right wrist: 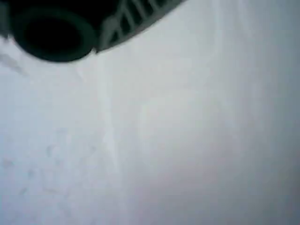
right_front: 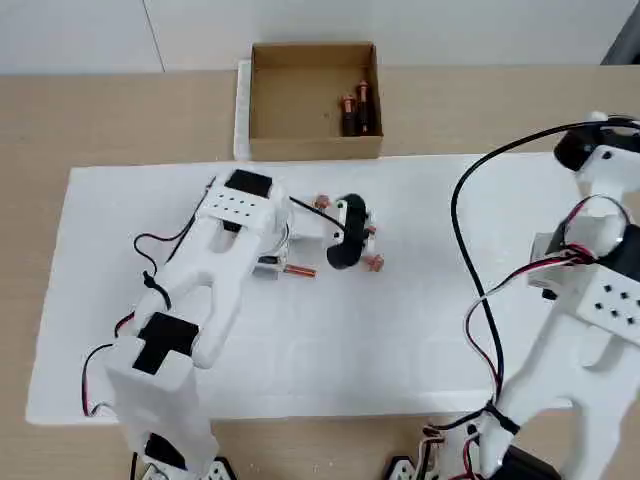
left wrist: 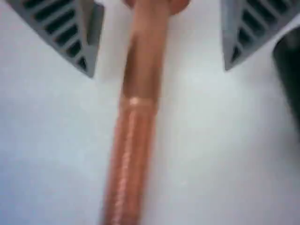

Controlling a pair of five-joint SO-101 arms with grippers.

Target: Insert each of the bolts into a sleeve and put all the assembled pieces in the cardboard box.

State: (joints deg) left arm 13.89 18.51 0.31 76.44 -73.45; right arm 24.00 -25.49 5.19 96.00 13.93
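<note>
No text, label, brand, number or sign could be read in any of the views. No print was made out on the walls of the cardboard box (right_front: 312, 147), on the copper-coloured bolt (left wrist: 140, 117) or on the white sheet (right_front: 420, 330) spread over the table (right_front: 120, 120).
</note>
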